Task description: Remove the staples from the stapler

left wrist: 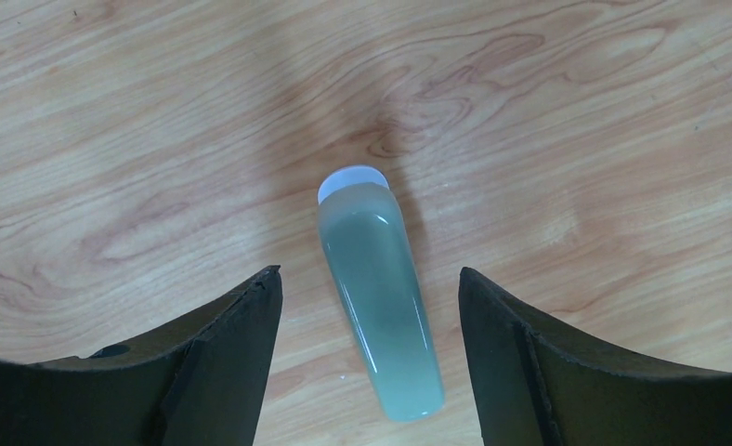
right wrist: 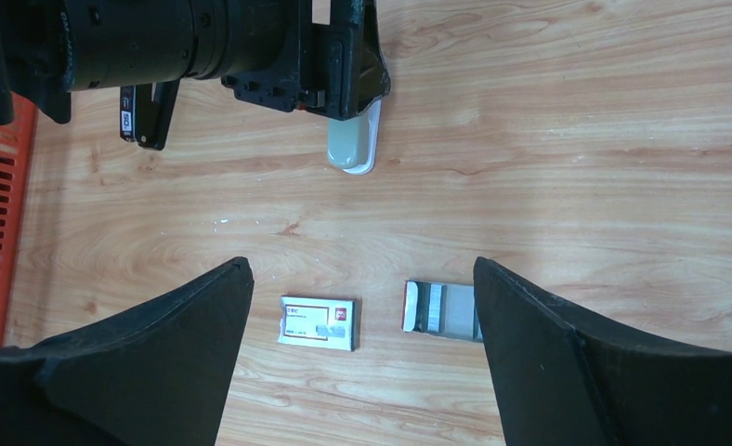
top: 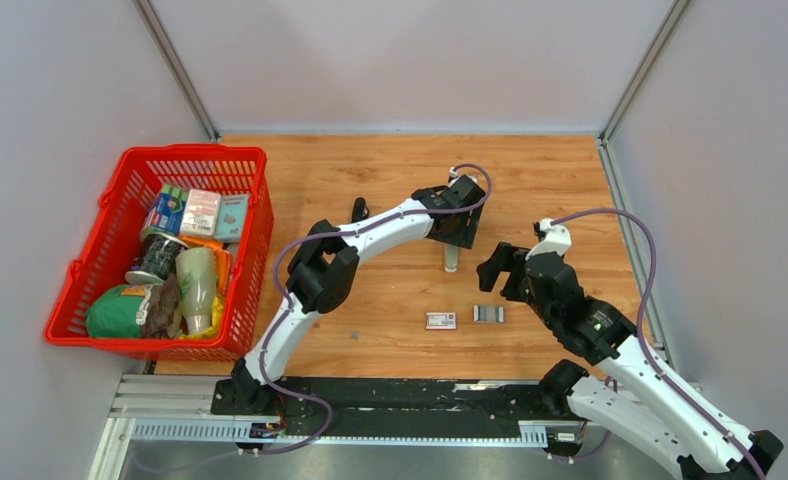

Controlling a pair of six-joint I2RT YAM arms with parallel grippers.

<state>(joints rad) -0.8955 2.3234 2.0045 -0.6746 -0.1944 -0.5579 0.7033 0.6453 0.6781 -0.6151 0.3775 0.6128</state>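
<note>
The staples [right wrist: 441, 308] lie flat on the worktop [top: 370, 170], a silvery strip just beside the small printed box [right wrist: 318, 323]. My right jaws hang spread above both. I judge the strip is already out of the stapler [left wrist: 381, 297], since it rests well apart from it. My left jaws stand spread either side of that pale green stapler, not touching it. The red basket [top: 195, 152] at far left holds cartons, a can, a bottle and a green bag.

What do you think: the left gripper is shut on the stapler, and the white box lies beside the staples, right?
No: the left wrist view shows the left gripper open, clear of the stapler. The white box does lie beside the staples.
</note>
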